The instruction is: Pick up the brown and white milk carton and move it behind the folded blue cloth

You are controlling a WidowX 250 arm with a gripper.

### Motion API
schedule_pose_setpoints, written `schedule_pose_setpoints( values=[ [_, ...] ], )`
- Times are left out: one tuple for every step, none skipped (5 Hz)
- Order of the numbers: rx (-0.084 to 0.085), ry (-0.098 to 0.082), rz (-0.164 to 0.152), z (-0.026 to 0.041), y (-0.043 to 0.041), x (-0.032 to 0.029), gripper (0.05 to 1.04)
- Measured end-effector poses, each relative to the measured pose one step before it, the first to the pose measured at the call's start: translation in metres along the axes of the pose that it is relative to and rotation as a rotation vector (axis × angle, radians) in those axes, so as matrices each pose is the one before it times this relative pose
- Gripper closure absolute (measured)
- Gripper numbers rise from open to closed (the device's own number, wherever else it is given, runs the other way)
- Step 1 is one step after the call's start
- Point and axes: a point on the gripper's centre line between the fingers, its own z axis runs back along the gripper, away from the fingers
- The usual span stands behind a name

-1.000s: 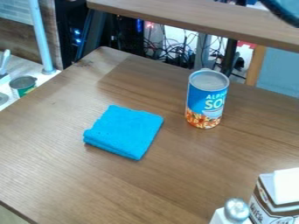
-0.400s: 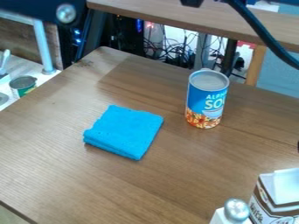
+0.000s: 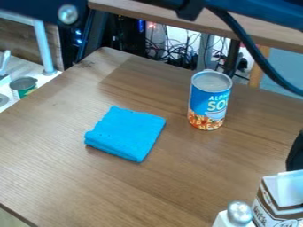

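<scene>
Part of the black gripper [image 3: 295, 153] shows at the right edge, just above and behind a white and brown carton [image 3: 281, 195]; I cannot tell whether they touch. The arm lies across the top edge. A folded blue cloth [image 3: 126, 134] lies flat left of the middle of the brown table [image 3: 195, 177]. To its right and farther back, a blue soup can [image 3: 208, 102] stands upright with orange at its base. The cloth and the can are apart.
A white shaker with a silver top [image 3: 239, 213] stands at the bottom edge beside the carton. A raised wooden shelf [image 3: 148, 14] runs along the back, with cables behind. Past the table's left edge, another can [image 3: 24, 87] stands on a light counter.
The arm has come in along the top edge and its cable has moved lower. The black gripper part has come into view at the right edge. The cloth, cans and carton have stayed put.
</scene>
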Motion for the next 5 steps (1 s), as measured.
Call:
schedule_pose_setpoints(
  values=[
    [-0.0053, 0.0096, -0.0003, -0.00856, -0.00179, -0.00347, 0.083],
    [0.0033, -0.0133, 0.0067, -0.00167, 0.00045, 0.00046, 0.140],
    [-0.0110, -0.0065, 0.0155, -0.00047, 0.00266, -0.00032, 0.265],
    [-0.0003, -0.0110, -0.0044, -0.00054, 0.00016, -0.00134, 0.266],
    [-0.0004, 0.0064, -0.0069, 0.00101, -0.00040, -0.00432, 0.266]
  ],
)
